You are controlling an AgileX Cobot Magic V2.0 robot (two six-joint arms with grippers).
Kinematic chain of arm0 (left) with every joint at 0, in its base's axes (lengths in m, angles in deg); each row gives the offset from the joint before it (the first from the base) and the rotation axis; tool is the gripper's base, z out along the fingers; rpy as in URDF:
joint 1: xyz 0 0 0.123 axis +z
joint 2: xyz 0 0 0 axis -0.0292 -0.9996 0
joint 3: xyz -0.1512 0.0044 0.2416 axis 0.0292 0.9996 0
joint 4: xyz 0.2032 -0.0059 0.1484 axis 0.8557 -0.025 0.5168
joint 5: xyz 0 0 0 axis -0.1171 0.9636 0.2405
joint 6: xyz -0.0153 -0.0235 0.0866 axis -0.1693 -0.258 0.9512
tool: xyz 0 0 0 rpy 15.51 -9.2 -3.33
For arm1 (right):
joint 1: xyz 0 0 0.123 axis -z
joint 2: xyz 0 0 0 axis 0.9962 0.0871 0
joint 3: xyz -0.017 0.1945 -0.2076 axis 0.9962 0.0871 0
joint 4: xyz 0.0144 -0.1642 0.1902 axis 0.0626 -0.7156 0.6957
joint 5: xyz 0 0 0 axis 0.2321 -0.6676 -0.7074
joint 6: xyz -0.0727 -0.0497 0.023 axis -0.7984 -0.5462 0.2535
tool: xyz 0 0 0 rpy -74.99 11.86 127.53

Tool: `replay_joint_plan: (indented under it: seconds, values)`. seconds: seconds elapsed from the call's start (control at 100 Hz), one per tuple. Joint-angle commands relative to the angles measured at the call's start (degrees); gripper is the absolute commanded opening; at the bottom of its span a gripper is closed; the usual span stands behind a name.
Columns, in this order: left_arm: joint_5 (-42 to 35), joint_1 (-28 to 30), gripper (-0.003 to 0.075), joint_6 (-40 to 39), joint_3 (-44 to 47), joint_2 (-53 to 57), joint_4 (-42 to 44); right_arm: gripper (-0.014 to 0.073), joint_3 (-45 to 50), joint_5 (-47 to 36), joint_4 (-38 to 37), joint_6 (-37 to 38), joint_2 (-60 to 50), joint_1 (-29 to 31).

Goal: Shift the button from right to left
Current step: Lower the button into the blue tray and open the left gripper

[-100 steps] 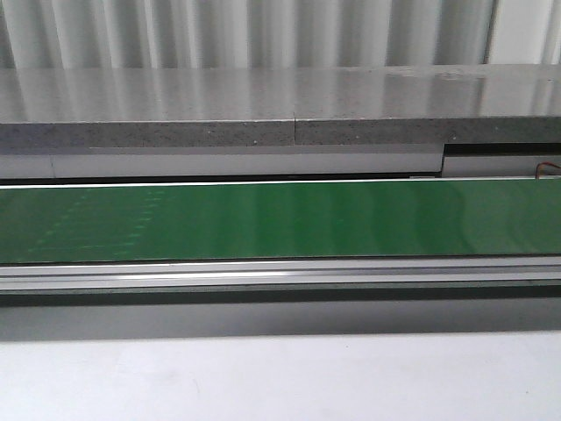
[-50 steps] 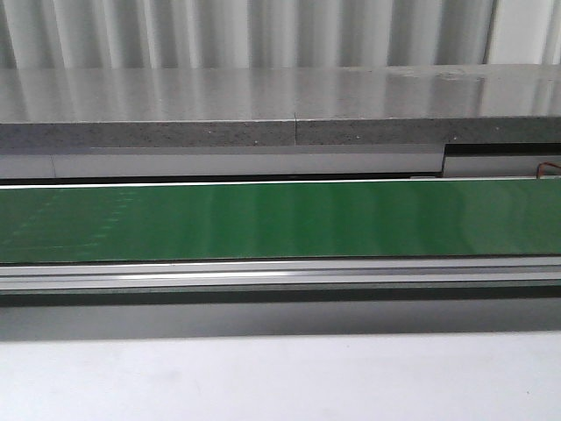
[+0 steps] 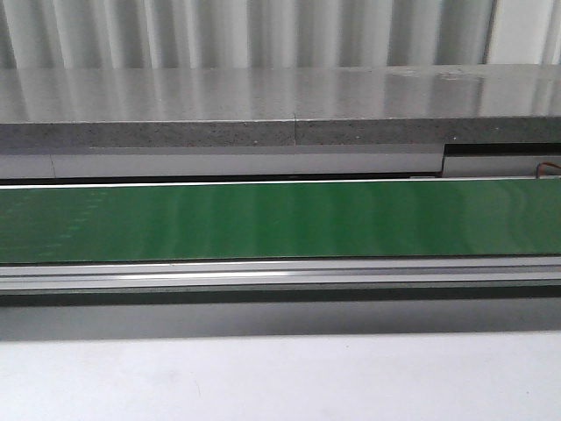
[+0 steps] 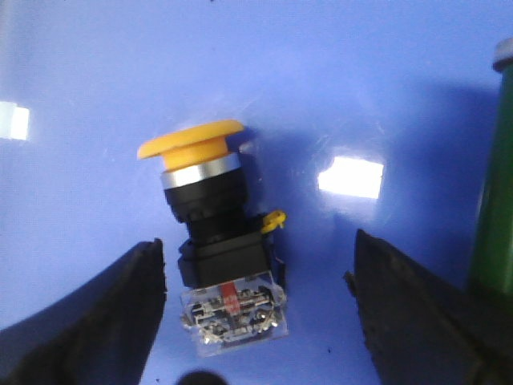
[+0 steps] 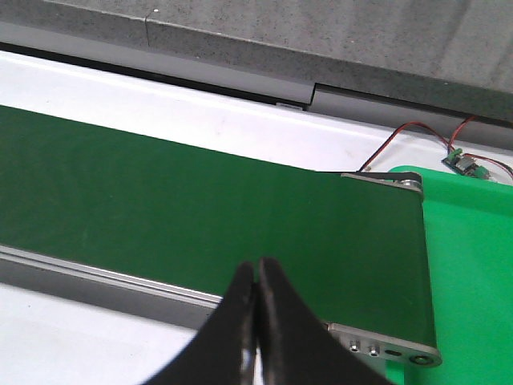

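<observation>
The button (image 4: 212,228), with its yellow-orange cap, black collar and clear contact block, lies on its side on a blue surface (image 4: 337,72) in the left wrist view. My left gripper (image 4: 256,265) is open, a black finger on each side of the button's block, neither touching it. The right gripper (image 5: 256,269) is shut with nothing between its fingers, hovering over the near rail of the green belt (image 5: 200,208) close to the belt's end. The front view shows only the belt (image 3: 280,219), with no button and no gripper on it.
A grey stone ledge (image 3: 280,110) runs behind the belt, and an aluminium rail (image 3: 280,274) along its front. A green surface (image 5: 473,265) and a small wired circuit board (image 5: 463,163) lie past the belt's end. A dark green edge (image 4: 493,192) borders the blue surface.
In the front view, faint pale marks on the belt's left part have drifted left and faded. My left gripper has opened wider and come down a little.
</observation>
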Motion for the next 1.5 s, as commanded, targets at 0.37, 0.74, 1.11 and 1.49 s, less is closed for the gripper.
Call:
replay_joint_plan:
  seconds: [0.37, 0.74, 1.11, 1.49]
  values:
    - [-6.0, 0.6, 0.0494, -0.2, -1.6, 13.2, -1.8, -0.0067, -1.5, -3.4, 1.1, -0.1, 0.1, 0.0]
    - [-7.4, -10.5, 0.0494, -0.2, 1.9, 31.9, -8.4, -0.0067, -1.5, -3.4, 1.1, -0.1, 0.1, 0.0]
    - [-10.1, -24.8, 0.0493, -0.2, 14.9, 55.0, -12.8, -0.0067, -1.5, -3.4, 1.1, -0.1, 0.1, 0.0]
    - [-10.3, -29.1, 0.0098, -0.2, 29.6, 76.0, -15.3, -0.0067, -1.5, -3.4, 1.1, -0.1, 0.1, 0.0]
